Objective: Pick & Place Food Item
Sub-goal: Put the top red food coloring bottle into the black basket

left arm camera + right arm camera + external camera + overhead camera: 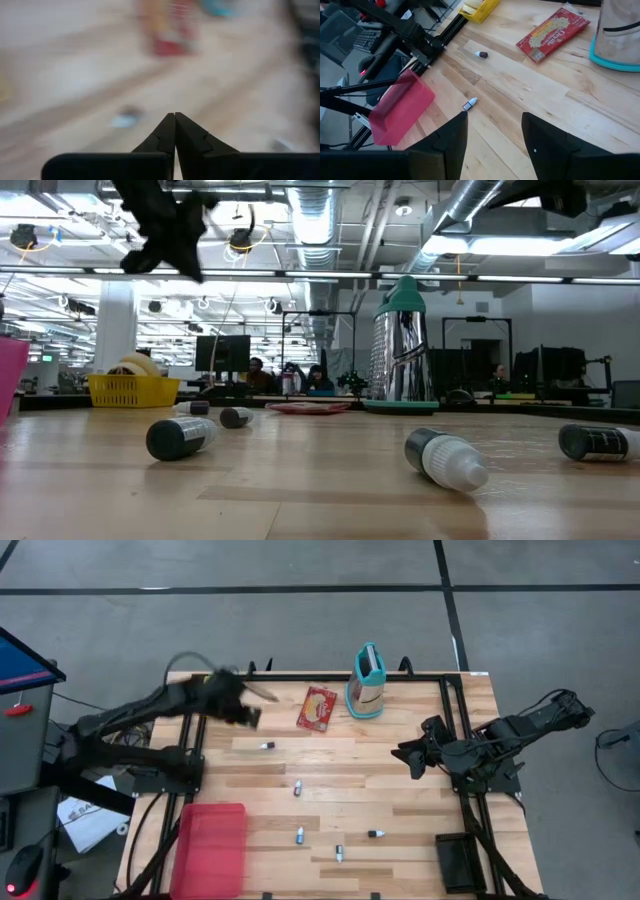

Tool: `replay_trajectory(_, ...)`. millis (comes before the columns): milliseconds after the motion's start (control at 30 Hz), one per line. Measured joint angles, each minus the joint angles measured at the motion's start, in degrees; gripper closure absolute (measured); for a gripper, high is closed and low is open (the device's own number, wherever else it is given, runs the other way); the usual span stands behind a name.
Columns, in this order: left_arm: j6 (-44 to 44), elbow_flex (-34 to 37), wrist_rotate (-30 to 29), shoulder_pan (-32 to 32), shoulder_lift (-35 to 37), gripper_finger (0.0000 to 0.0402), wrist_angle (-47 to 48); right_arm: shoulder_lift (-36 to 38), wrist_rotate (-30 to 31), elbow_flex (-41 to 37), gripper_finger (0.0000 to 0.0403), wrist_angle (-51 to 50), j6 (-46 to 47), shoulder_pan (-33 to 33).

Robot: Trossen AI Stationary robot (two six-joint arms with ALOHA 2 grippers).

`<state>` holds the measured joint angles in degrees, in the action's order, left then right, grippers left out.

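Five small bottles (298, 788) scattered on wooden table (400, 790), red bin (211, 848), popcorn packet (317, 708)

We see a pale wooden table (400, 790) with a red packet (317, 708) printed in yellow, a silver grater (368, 683) with a teal top and base, a pink-red bin (211, 848), a yellow basket (132, 389), and small bottles (446, 458) in white and black.
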<state>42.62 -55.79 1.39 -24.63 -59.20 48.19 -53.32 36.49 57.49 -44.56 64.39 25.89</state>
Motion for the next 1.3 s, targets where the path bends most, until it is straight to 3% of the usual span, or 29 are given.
replay_trajectory(167,1.85,9.43,-6.05,17.98,2.38,0.0377,-16.56,0.0,-0.02,0.0,0.0223,0.04,-1.39,-0.14)
replay_trajectory(300,-7.1,12.59,-12.4,24.25,-2.61,0.0328,-19.54,0.39,-0.72,0.0,0.0219,0.24,-1.0,-0.19)
replay_trajectory(500,-23.58,11.97,-13.48,20.9,-13.54,0.0234,-20.09,1.62,-2.71,0.02,0.0211,0.36,1.92,-0.17)
replay_trajectory(667,-29.86,8.45,-11.84,17.77,-17.47,0.0184,-23.53,2.44,-3.28,0.02,0.0208,0.42,4.57,0.19)
replay_trajectory(800,-35.09,5.49,-9.37,14.7,-19.31,0.0175,-26.83,2.47,-3.45,0.02,0.0209,0.45,4.63,0.12)
replay_trajectory(967,-37.2,3.11,-6.17,8.47,-20.53,0.0177,-15.52,2.47,-3.48,0.02,0.0203,0.44,4.62,-1.0)
replay_trajectory(1300,-49.97,2.91,-3.56,6.12,-19.41,0.0186,-6.9,2.47,-3.47,0.02,0.0197,-0.2,4.6,-1.8)
